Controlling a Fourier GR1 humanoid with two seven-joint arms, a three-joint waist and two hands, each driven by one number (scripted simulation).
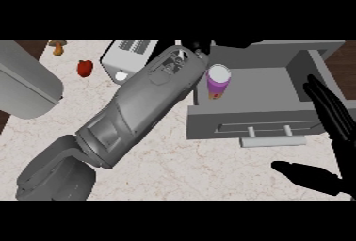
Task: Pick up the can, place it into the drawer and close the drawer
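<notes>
While the grey left forearm (132, 115) is stretching from the near left corner towards the far middle, the black left hand (197, 47) is showing only as a dark patch past the wrist. It is hanging just beside the far left corner of the open grey box-shaped drawer (271, 89). Whether this hand is spread or closed cannot be told, since the wrist is covering most of it, and whether it is touching the can cannot be told either.

The purple cylindrical can with a white top (218, 81) is standing upright inside the drawer, against its left wall and just right of the forearm's wrist. The drawer is sticking out over the pale marbled surface (208, 164), its front panel facing the near side and carrying a pale bar handle (272, 141).

At the right edge the black right hand (342, 160) is resting spread, its straight fingers (325, 106) pointing to the far side along the drawer's right wall and its thumb (306, 176) lying apart towards the left. It is holding nothing.

Far left of the forearm, a white boxy toaster with dark slots (127, 59) is sitting on the surface. A small red fruit-like item (84, 68) is lying left of it, a small brown mushroom-shaped item (58, 47) is lying farther away still, and a large rounded grey appliance (24, 80) is filling the left edge.
</notes>
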